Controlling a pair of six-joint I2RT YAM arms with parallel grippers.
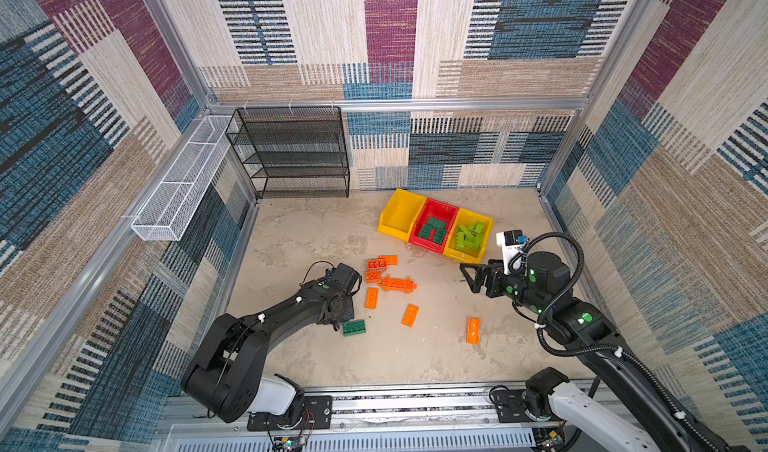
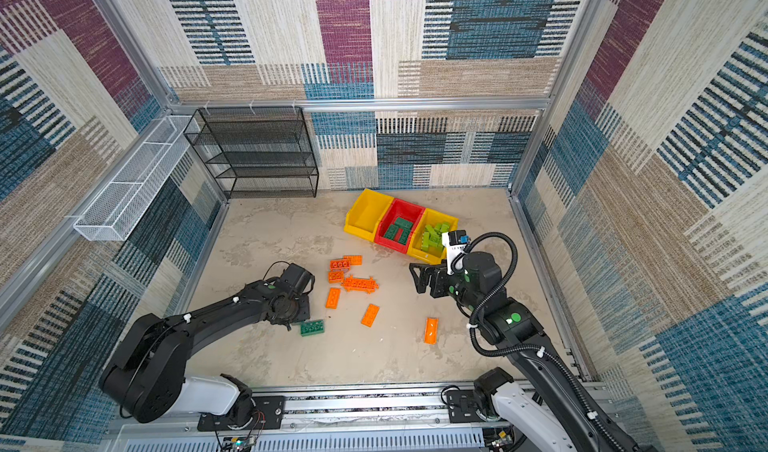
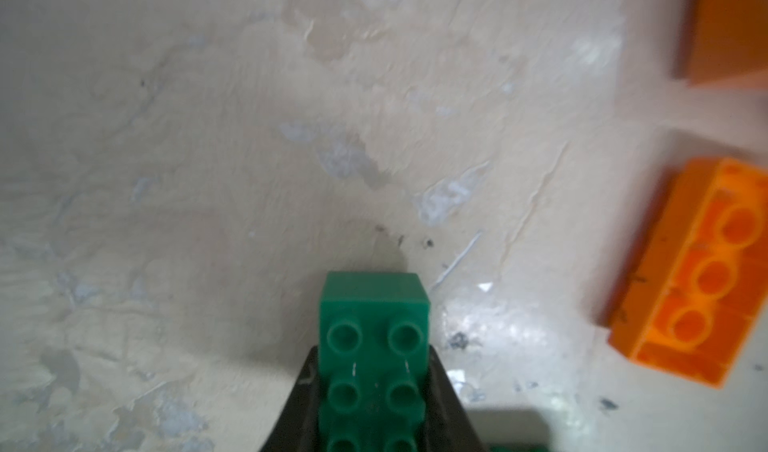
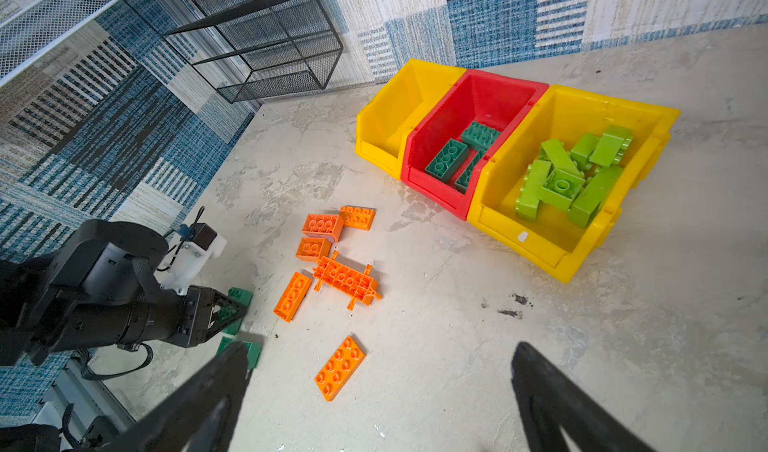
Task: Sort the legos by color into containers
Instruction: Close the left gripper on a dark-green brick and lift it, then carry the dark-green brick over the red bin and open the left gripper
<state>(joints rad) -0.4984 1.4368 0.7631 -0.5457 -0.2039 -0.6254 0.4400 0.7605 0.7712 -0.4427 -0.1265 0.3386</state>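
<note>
One dark green brick (image 3: 373, 304) – clamped in left gripper (image 3: 372, 358) | right gripper (image 4: 380, 350) – spread wide

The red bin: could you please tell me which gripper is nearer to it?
Right. The right gripper hovers open a short way in front of the red bin; the left gripper is farther off, beyond the orange bricks, shut on a dark green brick.

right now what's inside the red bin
Only dark green bricks lie inside the red bin, at least three in the right wrist view. One is partly covered by the bin's side wall, so anything beneath or behind it cannot be seen.
</note>
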